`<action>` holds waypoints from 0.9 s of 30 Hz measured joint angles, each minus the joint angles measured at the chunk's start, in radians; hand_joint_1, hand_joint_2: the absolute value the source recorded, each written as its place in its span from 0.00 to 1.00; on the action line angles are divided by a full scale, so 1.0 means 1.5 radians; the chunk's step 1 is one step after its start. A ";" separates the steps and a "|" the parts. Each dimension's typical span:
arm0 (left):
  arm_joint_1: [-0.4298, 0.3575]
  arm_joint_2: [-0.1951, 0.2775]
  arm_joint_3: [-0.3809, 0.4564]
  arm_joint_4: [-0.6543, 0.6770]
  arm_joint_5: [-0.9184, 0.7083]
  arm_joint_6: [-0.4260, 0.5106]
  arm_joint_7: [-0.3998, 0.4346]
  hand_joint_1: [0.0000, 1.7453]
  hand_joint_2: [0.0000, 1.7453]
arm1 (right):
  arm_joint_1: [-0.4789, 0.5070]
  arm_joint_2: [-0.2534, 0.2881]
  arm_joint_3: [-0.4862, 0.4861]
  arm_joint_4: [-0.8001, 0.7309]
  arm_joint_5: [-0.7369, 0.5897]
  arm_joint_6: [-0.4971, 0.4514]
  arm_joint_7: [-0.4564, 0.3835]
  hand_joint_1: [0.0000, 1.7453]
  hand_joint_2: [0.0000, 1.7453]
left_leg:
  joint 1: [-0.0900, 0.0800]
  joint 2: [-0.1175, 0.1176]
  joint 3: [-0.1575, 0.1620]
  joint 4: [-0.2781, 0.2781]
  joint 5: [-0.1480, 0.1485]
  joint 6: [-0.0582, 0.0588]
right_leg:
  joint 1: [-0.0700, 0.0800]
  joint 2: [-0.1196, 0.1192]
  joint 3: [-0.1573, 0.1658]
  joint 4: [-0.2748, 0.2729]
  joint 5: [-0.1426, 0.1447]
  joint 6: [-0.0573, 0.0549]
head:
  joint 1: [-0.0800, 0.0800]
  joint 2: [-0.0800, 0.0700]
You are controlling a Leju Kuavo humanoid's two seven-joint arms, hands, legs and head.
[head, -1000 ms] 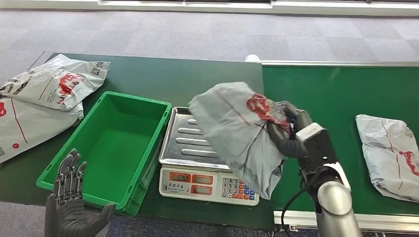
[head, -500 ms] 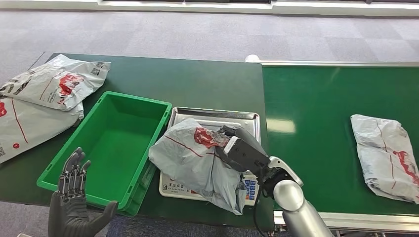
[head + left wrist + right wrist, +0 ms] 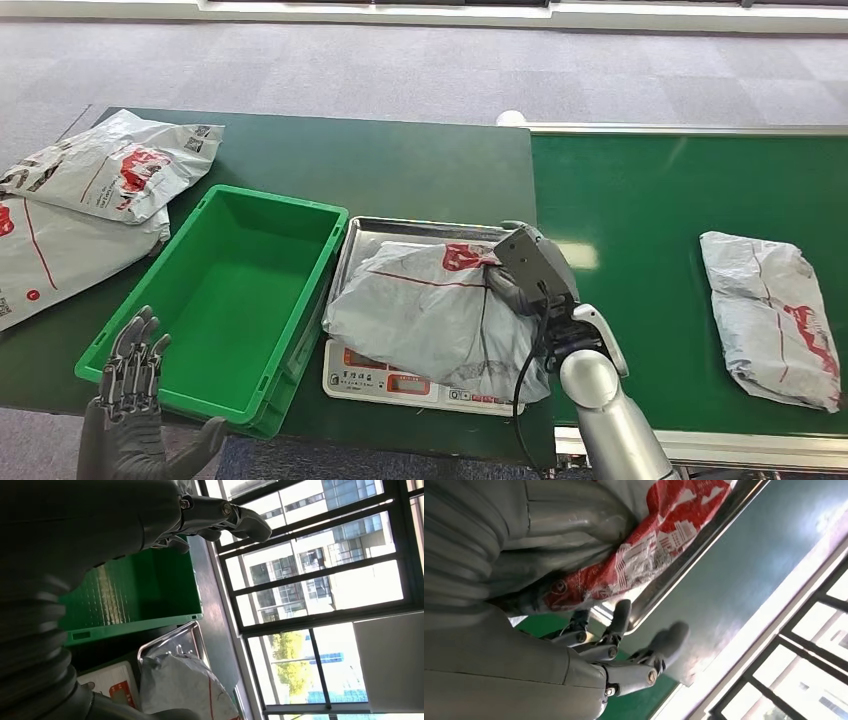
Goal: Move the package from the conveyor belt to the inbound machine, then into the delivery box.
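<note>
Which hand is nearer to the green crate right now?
Left. The left hand hovers open just off the near corner of the green crate. The right hand is across the scale, at the package lying on its tray.

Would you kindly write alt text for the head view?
The robot's right hand rests on a grey package lying across the scale, beside an empty green bin. Its left hand hovers open; another package lies on the conveyor belt.

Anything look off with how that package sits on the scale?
Yes. The package lies crooked on the scale: it spills over the tray's front edge and covers most of the display and keypad. The right hand rests at its right edge, by the red print. The green bin beside it holds nothing.
</note>
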 joint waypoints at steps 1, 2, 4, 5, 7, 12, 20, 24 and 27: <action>0.001 -0.001 0.001 -0.001 0.000 0.000 0.000 0.00 1.00 | 0.000 0.001 -0.005 0.001 0.000 -0.003 0.001 0.20 1.00 | 0.000 0.000 0.000 0.000 0.000 0.000 | 0.000 0.000 0.000 0.000 0.000 0.000 | 0.000 0.000; 0.001 -0.002 0.002 -0.003 0.000 0.000 0.000 0.00 1.00 | 0.000 0.003 -0.010 0.002 -0.001 -0.007 0.003 0.25 1.00 | 0.000 0.000 0.000 0.000 0.000 0.000 | 0.000 0.000 0.000 0.000 0.000 0.000 | 0.000 0.000; 0.002 -0.003 0.003 -0.004 0.000 -0.001 0.000 0.00 1.00 | 0.000 0.005 -0.022 0.002 -0.009 -0.021 0.008 0.17 1.00 | 0.000 0.000 0.000 0.000 0.000 0.000 | 0.000 0.000 0.000 0.000 0.000 0.000 | 0.000 0.000; 0.003 -0.003 0.003 -0.005 0.000 -0.001 0.000 0.00 1.00 | -0.001 0.006 -0.030 0.002 -0.017 -0.031 0.011 0.09 1.00 | 0.000 0.000 0.000 0.000 0.000 0.000 | 0.000 0.000 0.000 0.000 0.000 0.000 | 0.000 0.000; 0.005 -0.003 0.003 -0.007 0.000 -0.001 0.001 0.00 1.00 | -0.002 0.006 -0.054 0.002 -0.037 -0.057 0.012 0.00 1.00 | 0.000 0.000 0.000 0.000 0.000 0.000 | 0.000 0.000 0.000 0.000 0.000 0.000 | 0.000 0.000; 0.004 -0.003 0.003 -0.007 -0.004 -0.001 0.015 0.00 1.00 | -0.003 0.004 -0.124 0.003 -0.045 -0.101 0.016 0.00 0.00 | 0.000 0.000 0.000 0.000 0.000 0.000 | 0.000 0.000 0.000 0.000 0.000 0.000 | 0.000 0.000; -0.046 0.032 -0.076 0.014 -0.135 0.050 0.096 0.00 1.00 | -0.002 -0.001 -0.163 0.033 -0.014 -0.073 -0.016 0.00 0.00 | 0.000 0.000 0.001 0.000 0.000 0.000 | 0.000 0.000 0.000 0.000 0.001 0.000 | 0.000 0.000; -0.115 0.064 -0.188 0.064 -0.291 0.138 0.158 0.00 1.00 | 0.017 0.015 -0.169 0.022 -0.101 -0.135 -0.224 0.00 0.75 | 0.000 0.000 0.001 0.000 0.001 0.000 | 0.000 -0.001 0.000 0.000 0.001 0.000 | 0.000 0.000; -0.172 0.085 -0.260 0.109 -0.352 0.175 0.181 0.00 1.00 | 0.050 0.035 -0.172 -0.024 -0.145 -0.214 -0.346 0.00 1.00 | 0.000 0.000 0.001 0.001 0.001 0.000 | 0.000 0.000 0.000 0.000 0.001 0.000 | 0.000 0.000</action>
